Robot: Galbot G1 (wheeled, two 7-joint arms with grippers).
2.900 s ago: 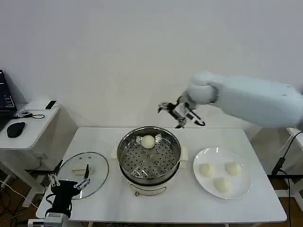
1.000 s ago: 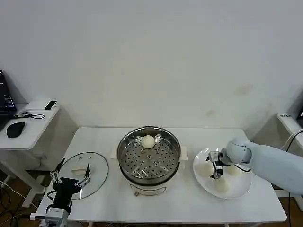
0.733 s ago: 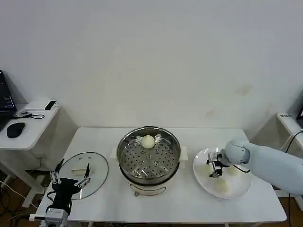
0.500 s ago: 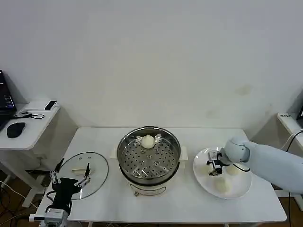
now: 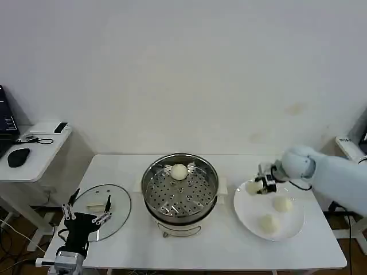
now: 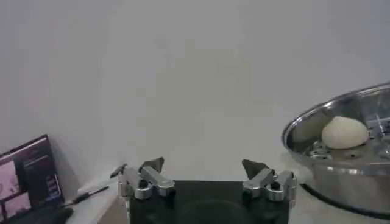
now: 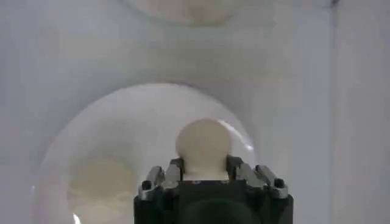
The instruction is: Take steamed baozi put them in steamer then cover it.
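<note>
White table (image 5: 229, 246) against a bare wall: your right gripper (image 5: 259, 184) is clamped on a bun (image 5: 253, 187), lifted over the plate (image 5: 289, 232) rim's upper left, centre-right of the head view. The steamer (image 5: 180, 189) sits just left of it, one bun (image 5: 179, 171) inside, so carry leftward. Left gripper (image 5: 86, 219) waits spread, empty, lower left by the lid (image 5: 117, 203).
</note>
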